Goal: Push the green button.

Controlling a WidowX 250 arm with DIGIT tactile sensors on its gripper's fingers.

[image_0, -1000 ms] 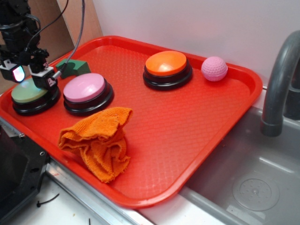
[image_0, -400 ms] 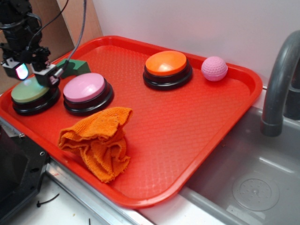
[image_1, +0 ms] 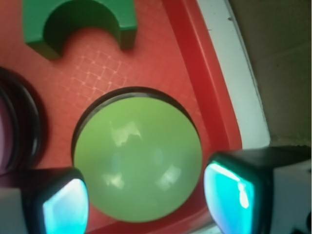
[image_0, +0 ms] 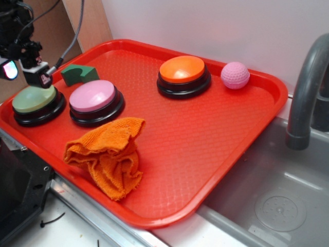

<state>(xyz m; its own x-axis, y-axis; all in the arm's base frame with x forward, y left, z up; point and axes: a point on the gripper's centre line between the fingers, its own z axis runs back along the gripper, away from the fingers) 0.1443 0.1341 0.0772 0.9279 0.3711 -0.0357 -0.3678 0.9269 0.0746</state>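
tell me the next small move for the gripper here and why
Probably keep rising, up and away from the green button. In the wrist view the green button sits nearly centred between the two spread fingers, and the exterior view shows the gripper hovering clear above its dome, not touching. The pink button is close beside it, so sideways drift should be avoided.

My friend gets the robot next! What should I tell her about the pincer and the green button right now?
Pincer: open, holding nothing, raised above the green button, not touching it.
Green button: front left corner of the red tray, next to the pink button. The small dark green block sits behind them; that is not the target.
Done: pincer is lined up; the wrist view shows the button between its fingers.
Left: whether the button has already been pushed cannot be told from the pictures. If not, come straight down and press the dome.
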